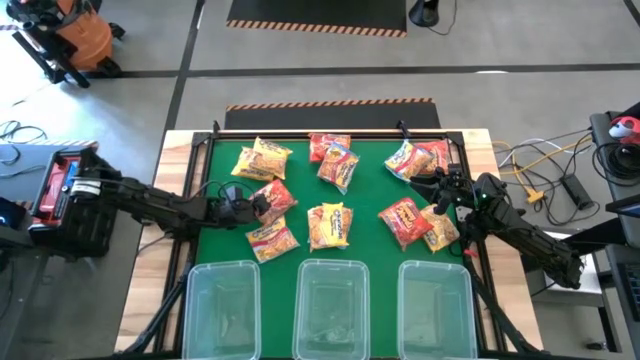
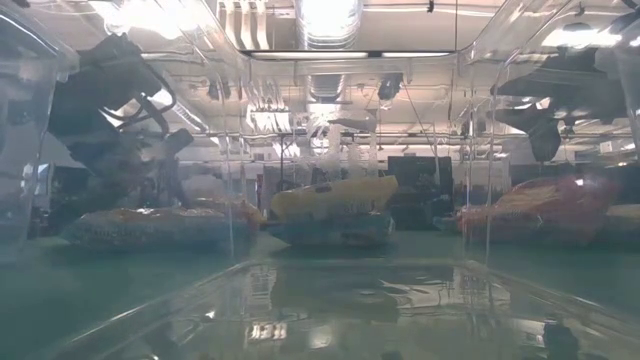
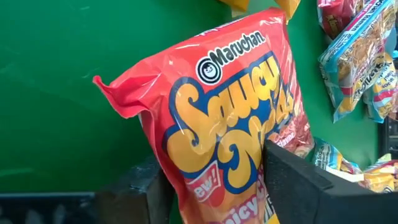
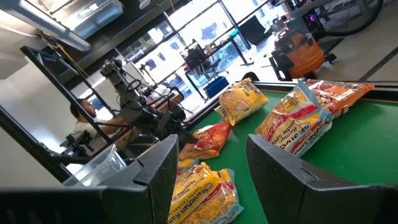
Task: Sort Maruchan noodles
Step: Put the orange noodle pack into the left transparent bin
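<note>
Several Maruchan noodles packets in red, yellow and mixed wrappers lie scattered on the green mat (image 1: pixel 225 165). My left gripper (image 1: pixel 255 205) reaches in from the table's left and is closing around a red packet (image 1: pixel 277 197), whose printed face fills the left wrist view (image 3: pixel 230 118). A yellow packet (image 1: pixel 271 239) lies just near of it. My right gripper (image 1: pixel 446 196) hovers open over the right side of the mat, beside a red packet (image 1: pixel 403 219) and a yellow one (image 1: pixel 440 229). Nothing is between its fingers (image 4: pixel 211 168). My left gripper has the red packet's left end (image 3: pixel 205 193) between its two fingers. The fingers slant down from the table's left and lie along the packet. The packet lies flat on the mat, printed face up.
Three clear plastic tubs (image 1: pixel 222 300) (image 1: pixel 330 300) (image 1: pixel 437 300) stand in a row along the near edge. More packets lie at the far side (image 1: pixel 262 160) (image 1: pixel 335 157) (image 1: pixel 415 158) and in the centre (image 1: pixel 330 225). A wooden border (image 1: pixel 180 200) frames the mat.
</note>
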You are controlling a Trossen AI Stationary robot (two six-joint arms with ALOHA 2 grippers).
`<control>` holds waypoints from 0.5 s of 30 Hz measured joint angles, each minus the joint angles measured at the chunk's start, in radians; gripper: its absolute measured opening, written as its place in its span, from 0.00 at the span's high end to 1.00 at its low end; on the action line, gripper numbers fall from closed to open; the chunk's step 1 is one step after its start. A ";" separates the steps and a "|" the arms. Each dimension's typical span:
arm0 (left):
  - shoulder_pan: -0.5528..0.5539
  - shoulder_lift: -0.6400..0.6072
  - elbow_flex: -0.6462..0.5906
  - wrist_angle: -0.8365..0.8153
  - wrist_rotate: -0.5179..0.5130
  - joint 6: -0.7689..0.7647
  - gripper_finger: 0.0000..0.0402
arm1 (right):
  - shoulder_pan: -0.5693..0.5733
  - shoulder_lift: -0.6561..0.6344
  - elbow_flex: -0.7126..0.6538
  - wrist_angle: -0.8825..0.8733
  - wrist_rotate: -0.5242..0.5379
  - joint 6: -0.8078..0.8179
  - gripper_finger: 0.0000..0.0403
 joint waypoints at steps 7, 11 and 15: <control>0.000 -0.049 -0.003 -0.011 0.010 0.083 0.54 | 0.000 0.000 0.000 0.000 0.000 0.000 0.56; 0.000 -0.064 -0.004 -0.014 0.009 0.134 0.54 | 0.000 0.000 0.000 0.000 0.000 0.000 0.56; 0.000 -0.065 -0.004 -0.010 0.007 0.140 0.55 | 0.000 0.000 0.000 0.000 0.000 0.000 0.56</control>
